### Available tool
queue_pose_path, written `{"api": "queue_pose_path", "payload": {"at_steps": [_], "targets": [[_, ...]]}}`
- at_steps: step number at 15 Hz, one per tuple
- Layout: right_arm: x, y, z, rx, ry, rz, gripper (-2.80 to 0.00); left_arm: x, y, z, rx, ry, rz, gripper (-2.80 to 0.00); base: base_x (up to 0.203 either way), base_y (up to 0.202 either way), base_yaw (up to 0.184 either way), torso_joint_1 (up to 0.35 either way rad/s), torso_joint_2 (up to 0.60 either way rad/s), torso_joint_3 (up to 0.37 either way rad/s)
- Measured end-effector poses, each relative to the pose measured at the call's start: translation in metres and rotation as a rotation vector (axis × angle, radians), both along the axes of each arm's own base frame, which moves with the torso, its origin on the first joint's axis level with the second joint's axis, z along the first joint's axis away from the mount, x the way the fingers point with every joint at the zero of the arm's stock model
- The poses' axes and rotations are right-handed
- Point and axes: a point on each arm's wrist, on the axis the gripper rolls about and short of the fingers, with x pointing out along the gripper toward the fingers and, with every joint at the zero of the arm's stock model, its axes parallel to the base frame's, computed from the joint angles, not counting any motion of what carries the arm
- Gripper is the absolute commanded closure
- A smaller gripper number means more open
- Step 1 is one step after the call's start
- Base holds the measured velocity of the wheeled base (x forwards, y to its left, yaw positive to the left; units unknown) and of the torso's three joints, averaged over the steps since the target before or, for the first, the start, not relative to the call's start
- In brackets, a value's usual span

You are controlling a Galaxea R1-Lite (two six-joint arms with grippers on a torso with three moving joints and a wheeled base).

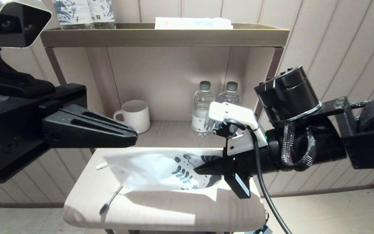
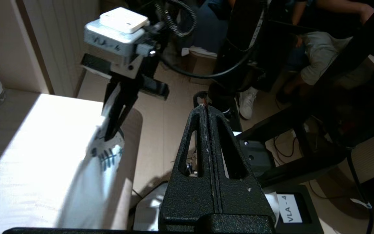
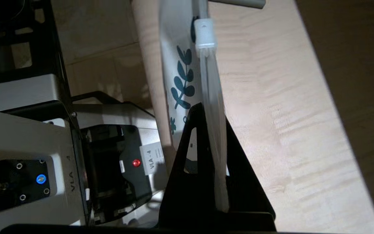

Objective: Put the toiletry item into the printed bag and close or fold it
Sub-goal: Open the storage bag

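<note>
The printed bag, white with blue leaves at its right end, hangs a little above the pale table. My right gripper is shut on that printed end. In the right wrist view the bag's edge runs between the fingers of the right gripper, with a white slider further along. A toothbrush lies on the table at the front left, outside the bag. My left gripper is held shut and empty above the table's left side. The left wrist view shows the left gripper beside the bag.
A white mug and two water bottles stand in the shelf niche behind the table. Blue-printed bottles and a flat packet sit on the top shelf. A small white stick lies by the bag's left end.
</note>
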Motion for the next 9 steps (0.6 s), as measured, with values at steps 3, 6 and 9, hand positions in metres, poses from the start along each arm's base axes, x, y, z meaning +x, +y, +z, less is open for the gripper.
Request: {"api": "queue_pose_path", "payload": {"at_steps": [3,6,9], "targets": [[0.018,-0.001,-0.015,-0.015,0.015,0.020,0.00,0.011,-0.007,0.002,0.000,-0.001,-0.004,0.00,0.000,0.000,0.000,0.000,0.00,0.000],[0.027,-0.004,-0.021,-0.031,0.010,0.018,0.00,0.022,-0.019,0.004,0.034,0.024,0.006,0.00,0.000,0.000,0.000,0.000,0.00,0.000],[0.033,-0.010,-0.017,-0.015,0.003,0.007,0.00,0.035,-0.029,-0.001,0.095,0.030,0.010,0.00,0.000,0.000,0.000,0.000,0.00,0.000]]}}
